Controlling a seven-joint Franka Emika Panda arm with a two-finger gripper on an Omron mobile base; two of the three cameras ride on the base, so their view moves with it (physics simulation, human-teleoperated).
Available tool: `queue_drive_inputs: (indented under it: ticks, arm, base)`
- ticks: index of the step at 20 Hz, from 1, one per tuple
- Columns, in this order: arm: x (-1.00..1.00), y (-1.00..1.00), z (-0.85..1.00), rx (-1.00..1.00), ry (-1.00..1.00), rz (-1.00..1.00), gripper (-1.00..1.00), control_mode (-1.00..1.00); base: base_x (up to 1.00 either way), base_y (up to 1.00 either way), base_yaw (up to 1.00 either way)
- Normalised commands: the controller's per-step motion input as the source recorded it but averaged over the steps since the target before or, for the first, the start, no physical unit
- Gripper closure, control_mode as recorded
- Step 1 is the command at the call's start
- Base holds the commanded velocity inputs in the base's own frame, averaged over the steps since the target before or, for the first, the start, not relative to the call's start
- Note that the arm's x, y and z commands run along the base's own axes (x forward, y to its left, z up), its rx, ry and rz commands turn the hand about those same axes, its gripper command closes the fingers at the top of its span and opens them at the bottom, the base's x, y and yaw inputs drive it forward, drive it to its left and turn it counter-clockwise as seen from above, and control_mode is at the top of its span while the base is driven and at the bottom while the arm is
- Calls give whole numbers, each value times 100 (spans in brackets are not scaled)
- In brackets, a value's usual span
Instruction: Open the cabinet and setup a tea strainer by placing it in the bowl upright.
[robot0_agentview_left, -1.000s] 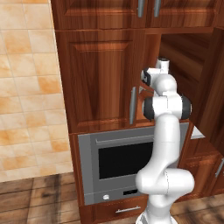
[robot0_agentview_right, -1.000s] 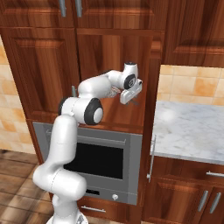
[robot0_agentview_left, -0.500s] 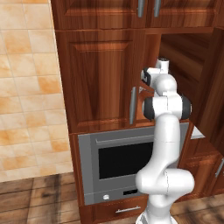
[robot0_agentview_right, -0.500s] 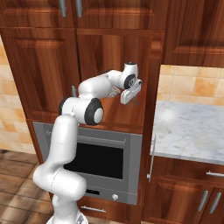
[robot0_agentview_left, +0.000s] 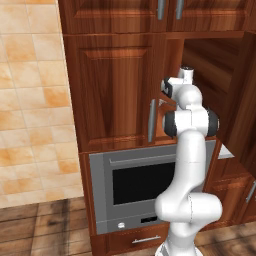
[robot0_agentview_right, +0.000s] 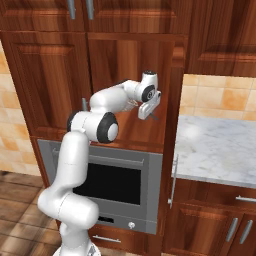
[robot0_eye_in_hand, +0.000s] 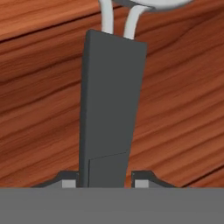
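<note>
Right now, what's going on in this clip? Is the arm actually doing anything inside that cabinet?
The white arm is reaching into the cabinet above the oven, whose right door is already open. Its tool sits around the tea strainer's dark flat handle, the two fingertips close on either side; whether they already pinch it is not clear. The thin wires at the far end of the handle lead to the strainer's rim. The left door is shut.

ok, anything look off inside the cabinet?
Nothing stands out. The cabinet has one door swung open and the other shut. What shows of the tea strainer looks undamaged, with its dark handle between the fingertips of the gripper.
</note>
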Motion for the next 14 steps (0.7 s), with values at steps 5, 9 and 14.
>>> queue_drive_inputs:
  ticks: [5,9,14]
  arm:
    - [0,9,-3,0,0,4,100,-100]
    - [0,10,0,0,-1,1,100,-100]
    - [-10,0,3,0,-5,0,100,-100]
  base:
    - [0,0,0]
    - [0,0,0]
    - [0,0,0]
